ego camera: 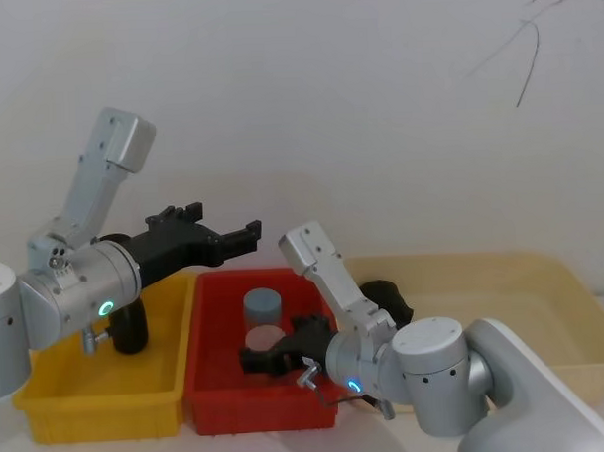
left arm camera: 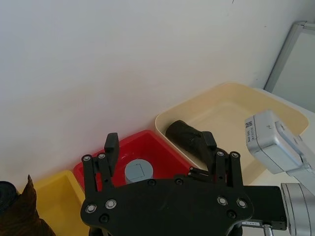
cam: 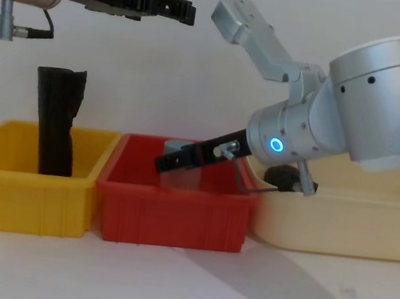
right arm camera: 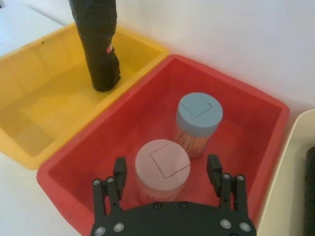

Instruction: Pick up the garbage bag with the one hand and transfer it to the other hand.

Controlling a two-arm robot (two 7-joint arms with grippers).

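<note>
The garbage bag (left arm camera: 186,136), a smooth black roll with a blunt round end, lies in the beige bin (left arm camera: 231,105), also seen as the bag (ego camera: 392,298) behind my right arm. My left gripper (ego camera: 229,220) hangs open in the air above the seam between the yellow and red bins, its fingers (left arm camera: 111,143) empty and apart from the bag. My right gripper (right arm camera: 166,168) is open low in the red bin (right arm camera: 231,88), its fingers (right arm camera: 119,170) on either side of a pink-lidded jar (right arm camera: 162,158) without closing on it.
A blue-lidded jar (right arm camera: 199,112) stands behind the pink one in the red bin. A different black roll with a ragged top (cam: 56,121) stands upright in the yellow bin (cam: 5,191). The wall is close behind all the bins.
</note>
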